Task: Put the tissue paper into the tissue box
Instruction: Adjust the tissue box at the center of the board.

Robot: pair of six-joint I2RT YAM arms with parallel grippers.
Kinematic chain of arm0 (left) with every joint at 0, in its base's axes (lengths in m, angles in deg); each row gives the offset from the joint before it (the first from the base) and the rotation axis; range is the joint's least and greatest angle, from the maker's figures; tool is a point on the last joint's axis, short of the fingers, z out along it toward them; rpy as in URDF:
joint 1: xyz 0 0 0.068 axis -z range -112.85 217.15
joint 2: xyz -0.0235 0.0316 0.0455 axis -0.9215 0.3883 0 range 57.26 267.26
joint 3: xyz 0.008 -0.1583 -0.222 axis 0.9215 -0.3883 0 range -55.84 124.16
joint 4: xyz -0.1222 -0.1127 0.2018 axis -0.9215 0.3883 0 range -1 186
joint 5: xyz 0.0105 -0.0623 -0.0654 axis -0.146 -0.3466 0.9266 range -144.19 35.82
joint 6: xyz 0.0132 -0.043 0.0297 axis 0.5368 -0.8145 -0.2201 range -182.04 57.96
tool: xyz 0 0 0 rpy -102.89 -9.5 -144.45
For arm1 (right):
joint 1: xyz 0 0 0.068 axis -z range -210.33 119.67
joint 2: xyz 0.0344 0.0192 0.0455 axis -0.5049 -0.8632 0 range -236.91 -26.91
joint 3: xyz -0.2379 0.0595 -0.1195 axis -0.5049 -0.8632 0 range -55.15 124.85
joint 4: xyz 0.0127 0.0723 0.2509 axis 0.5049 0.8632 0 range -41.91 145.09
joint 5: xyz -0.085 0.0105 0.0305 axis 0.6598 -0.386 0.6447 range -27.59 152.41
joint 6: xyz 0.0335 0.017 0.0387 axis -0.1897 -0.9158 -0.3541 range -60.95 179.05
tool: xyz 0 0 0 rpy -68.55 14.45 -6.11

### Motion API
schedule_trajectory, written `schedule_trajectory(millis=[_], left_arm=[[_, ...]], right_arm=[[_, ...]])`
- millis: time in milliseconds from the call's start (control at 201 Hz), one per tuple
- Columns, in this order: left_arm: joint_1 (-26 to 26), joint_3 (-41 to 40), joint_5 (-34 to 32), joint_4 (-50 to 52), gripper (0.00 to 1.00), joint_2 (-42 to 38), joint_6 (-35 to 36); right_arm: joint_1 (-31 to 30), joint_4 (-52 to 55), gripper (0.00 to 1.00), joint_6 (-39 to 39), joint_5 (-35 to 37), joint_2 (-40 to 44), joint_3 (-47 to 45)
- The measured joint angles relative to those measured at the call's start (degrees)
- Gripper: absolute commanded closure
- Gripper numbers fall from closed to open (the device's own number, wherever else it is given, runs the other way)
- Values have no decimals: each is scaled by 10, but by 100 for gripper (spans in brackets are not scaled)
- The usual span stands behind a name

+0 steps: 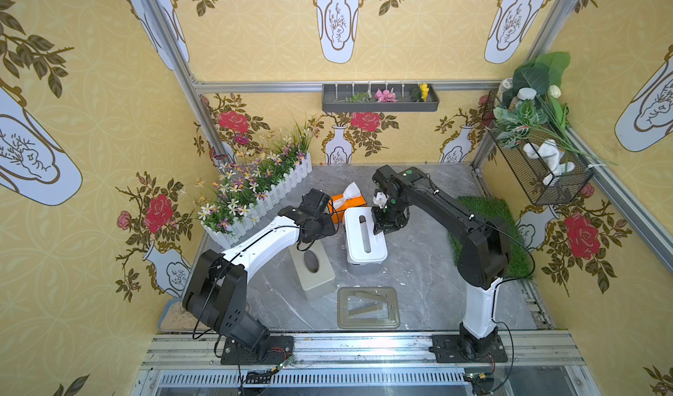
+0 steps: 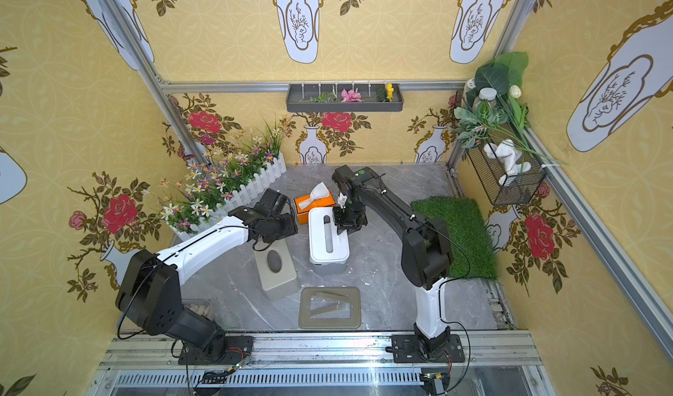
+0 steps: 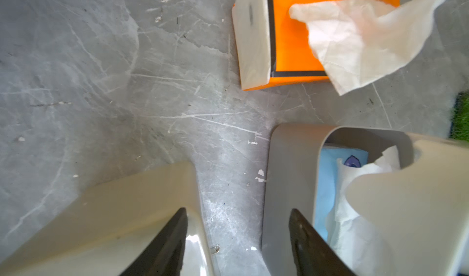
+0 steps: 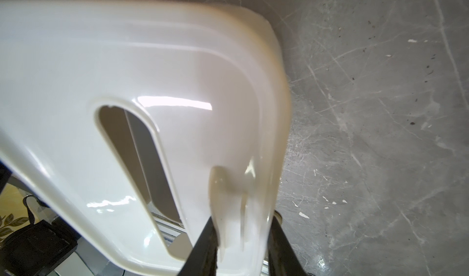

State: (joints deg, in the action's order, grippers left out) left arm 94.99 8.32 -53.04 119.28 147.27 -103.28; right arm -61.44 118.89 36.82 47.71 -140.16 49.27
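Observation:
A white tissue box [image 1: 365, 266] stands mid-table, and its slotted white lid [image 1: 365, 237] [image 4: 127, 59] lies over it. My right gripper [image 1: 378, 226] [image 4: 241, 226] is shut on the lid's far right edge. In the left wrist view the lid [image 3: 406, 211] is lifted at that end. Inside the box [image 3: 289, 173] lies a blue tissue pack [image 3: 327, 175] with white tissue paper [image 3: 355, 186] sticking up. My left gripper [image 1: 327, 219] [image 3: 238, 211] is open and holds nothing. One of its fingers is over the white box's wall and the other over a beige box [image 3: 127, 211].
An orange tissue pack [image 1: 347, 201] [image 3: 291, 38] with a loose sheet [image 3: 360, 41] sits behind the white box. The beige box with an oval hole [image 1: 313, 266] stands at the left and an olive frame lid [image 1: 368, 307] at the front. A flower fence [image 1: 262, 194] borders the left, a grass mat [image 1: 491, 230] the right.

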Motion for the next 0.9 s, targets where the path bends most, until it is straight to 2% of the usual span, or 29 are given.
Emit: schedule_trajectory(millis=[204,418,697,901], left_arm=[[13,-13,33,-61,41,14,-14],[14,-30,41,3,42,10,-27],[15,-35,25,17,43,-24,-27],[15,-44,24,14,45,-11,-24]], right_arm=[[-8,12,84,-2,10,-7,4],[-13,14,84,-2,12,-7,4],[-16,14,84,-2,16,-7,8],[-16,16,85,-3,16,-12,14]])
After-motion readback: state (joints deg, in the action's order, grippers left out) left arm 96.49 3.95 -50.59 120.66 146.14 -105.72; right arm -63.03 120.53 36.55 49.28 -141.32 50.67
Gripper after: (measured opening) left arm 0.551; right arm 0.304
